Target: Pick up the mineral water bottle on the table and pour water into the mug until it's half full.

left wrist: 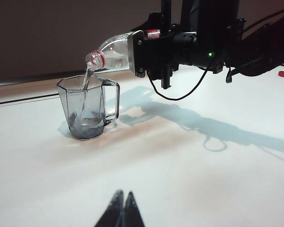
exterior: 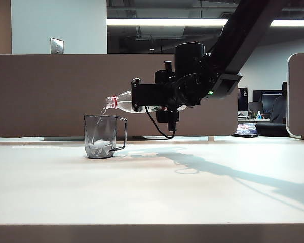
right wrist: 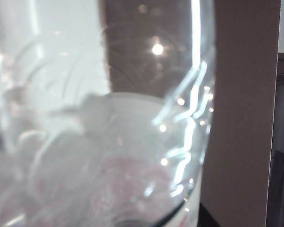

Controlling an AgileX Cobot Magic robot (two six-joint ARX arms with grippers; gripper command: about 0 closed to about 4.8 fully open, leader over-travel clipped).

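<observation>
Ext view, clear plastic bottle, faceted mug

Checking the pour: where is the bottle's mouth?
In the exterior view, left of centre: the mineral water bottle, held nearly level by the right gripper, has its mouth just above the mug.

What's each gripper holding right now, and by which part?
Right gripper: the mineral water bottle, clamped around its body, neck tipped over the mug. Left gripper: shut, nothing held, low over the table.

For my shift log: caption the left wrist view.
Right gripper tips mineral water bottle, pouring water into mug.
</observation>
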